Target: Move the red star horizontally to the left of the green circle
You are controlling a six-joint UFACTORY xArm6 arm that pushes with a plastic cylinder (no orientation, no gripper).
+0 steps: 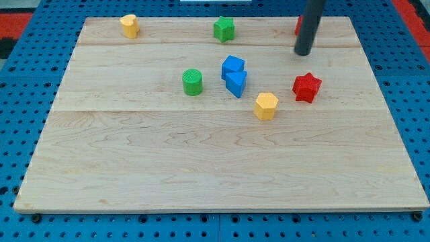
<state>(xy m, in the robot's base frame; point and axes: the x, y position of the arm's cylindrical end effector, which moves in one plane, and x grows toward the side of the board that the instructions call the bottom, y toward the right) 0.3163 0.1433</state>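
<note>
The red star (307, 87) lies on the wooden board (215, 168) at the view's right of centre. The green circle (192, 82) stands to the view's left of it, at about the same height in the view. Between them lie two blue blocks and a yellow block. My tip (303, 52) is the lower end of the dark rod coming down from the view's top. It sits above the red star in the view, a short gap away, and touches no block.
Two blue blocks (233, 67) (236, 83) touch each other just right of the green circle. A yellow hexagon (266, 105) lies below them. A green star (224, 29), a yellow block (129, 25) and a part-hidden red block (297, 25) lie along the top edge.
</note>
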